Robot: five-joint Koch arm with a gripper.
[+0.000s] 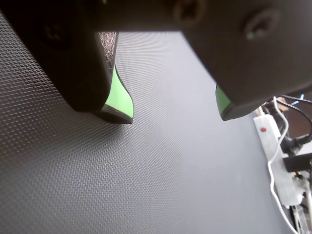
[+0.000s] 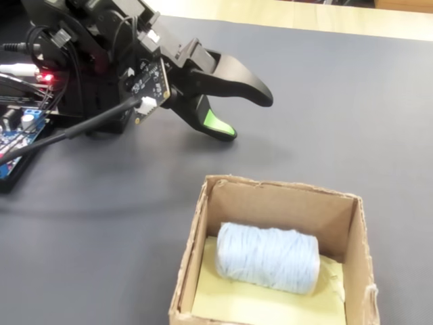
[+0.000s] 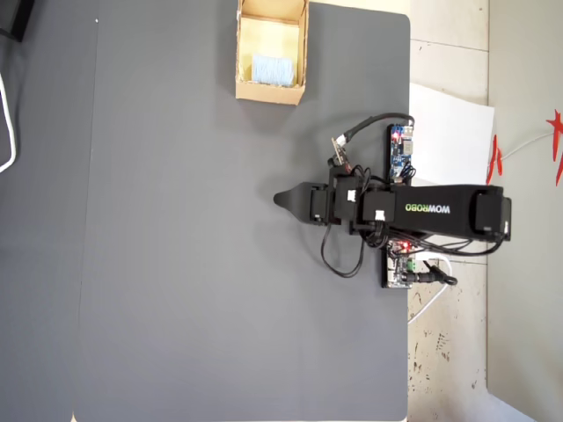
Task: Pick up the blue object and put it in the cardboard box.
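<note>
The blue object [image 2: 267, 257], a pale blue wound-yarn cylinder, lies on its side inside the cardboard box [image 2: 277, 193] on the box's pale tan floor. The overhead view has the box [image 3: 268, 92] at the mat's top edge, the blue object [image 3: 273, 69] within it. My gripper [image 2: 247, 116] hovers low over the dark mat, up and left of the box in the fixed view and apart from it. In the wrist view the gripper [image 1: 173, 112] is open, its green-padded fingers [image 1: 121, 100] wide apart with only mat between them. From overhead the gripper [image 3: 280, 200] points left.
Circuit boards and cables [image 2: 17, 132] sit beside the arm's base. A white power strip [image 1: 273, 151] with cords lies off the mat at the right of the wrist view. White paper [image 3: 449, 132] lies beyond the mat's right edge in the overhead view.
</note>
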